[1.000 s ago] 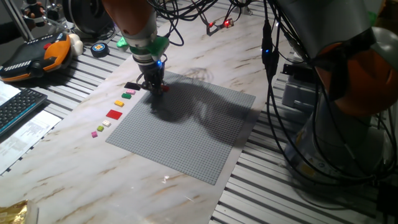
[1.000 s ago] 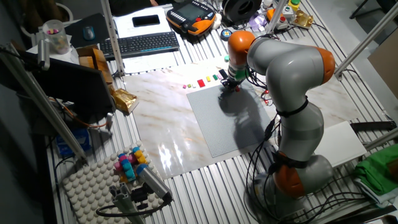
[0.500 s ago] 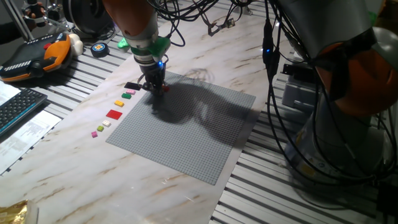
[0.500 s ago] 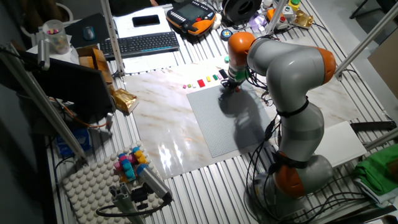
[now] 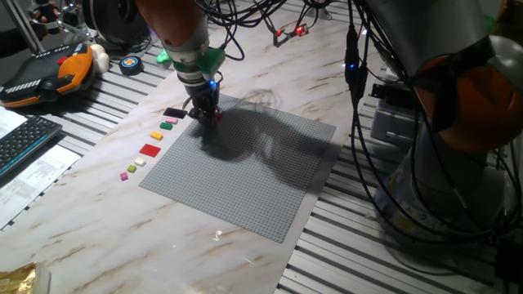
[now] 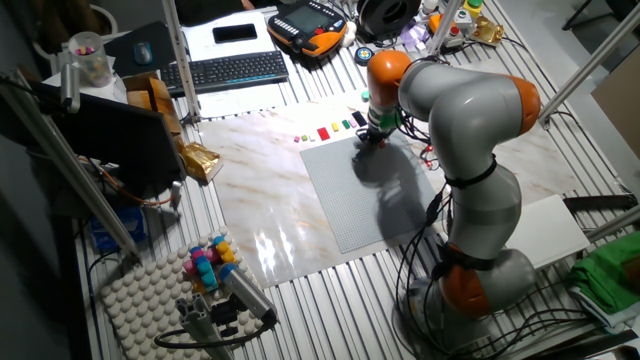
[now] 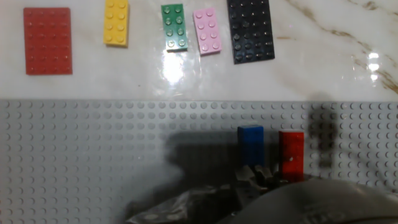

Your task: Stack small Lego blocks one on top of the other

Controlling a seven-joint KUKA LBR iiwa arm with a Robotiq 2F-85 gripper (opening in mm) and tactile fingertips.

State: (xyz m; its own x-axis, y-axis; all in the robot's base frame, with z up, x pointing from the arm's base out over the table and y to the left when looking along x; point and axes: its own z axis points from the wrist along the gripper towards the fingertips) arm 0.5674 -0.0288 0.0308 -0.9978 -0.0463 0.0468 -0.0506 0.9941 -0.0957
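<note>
On the grey baseplate, near its edge toward the marble table, we see the two small Lego blocks side by side: the blue block and the red block, close but not touching, the red one at about three o'clock from the blue. Both sit just ahead of the gripper, whose dark body fills the six o'clock edge of the hand view. We judge they are seated on the studs so that neither slides when one is gripped, and set parallel so that one can be lifted straight across onto the other.

We cannot tell how far the claw is open: its fingertips are hidden in the hand view and too small and dark in both fixed views. Neither block looks lifted, so we judge it holds nothing as yet, and the stacking is not begun.

Beyond the baseplate, toward twelve o'clock in the hand view, the spare pieces lie in a row on the marble, well apart from the work, which we take to be deliberate, keeping the plate free for the stack. We count one of each: the larger red plate at about ten o'clock, then a yellow brick, a green brick, a pink brick and the black piece. That makes five spares and two task blocks, seven pieces here. One fixed view shows more small pieces past the red plate, too small for us to count surely.
</note>
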